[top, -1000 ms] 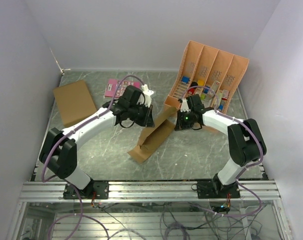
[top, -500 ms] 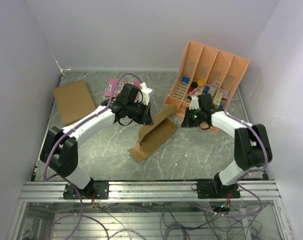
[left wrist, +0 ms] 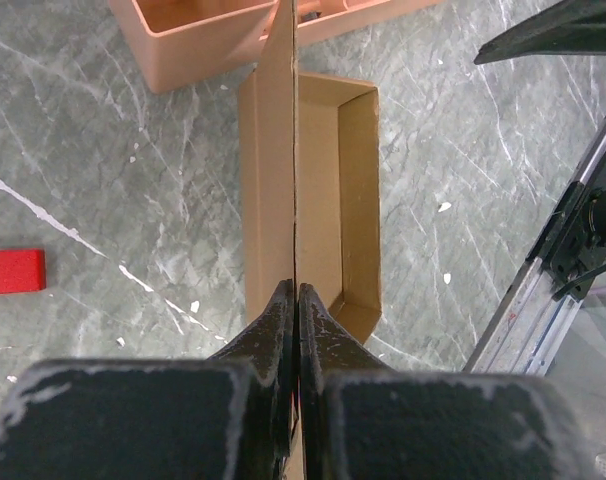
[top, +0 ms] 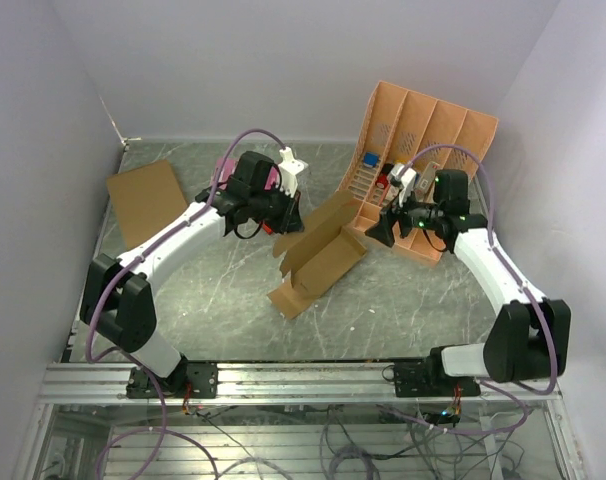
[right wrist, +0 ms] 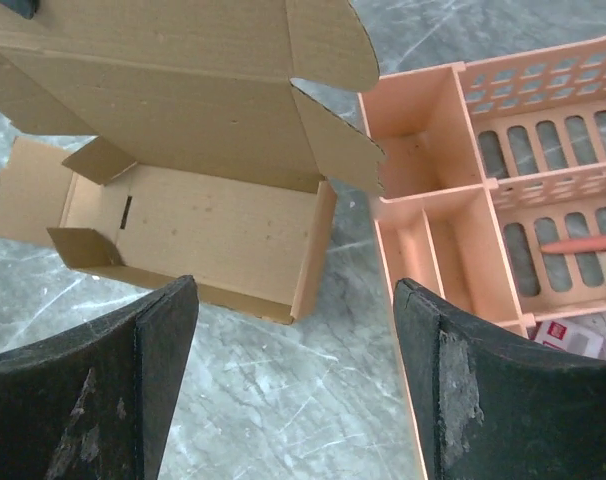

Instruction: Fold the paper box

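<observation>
top external: plain brown thin-cardboard paper box (top: 323,265) sits mid grey marbled table (top: 403,305). left gripper (top: 286,220), at its 11 o'clock, clenches its upright lid panel (top: 318,225); right gripper (top: 385,228), at 2 o'clock, hangs released.

Left arm (top: 173,240): white links, black joints. It rises from its base at the near edge and sweeps forward and inward to mid-table. A purple cable arcs over the wrist.
Left gripper (left wrist: 296,290): black fingers pressed together, pinching the upright thin flap of the paper box (left wrist: 318,180) edge-on between the tips.
Right arm (top: 493,270): white links, black joints. It leans out to the right, with the forearm angled forward and inward, and a purple cable loops above the wrist.
Right gripper (top: 381,228): pointed inward toward the left arm, jaws spread wide, nothing between them. The black fingers (right wrist: 133,380) show scuffed inner faces.
</observation>
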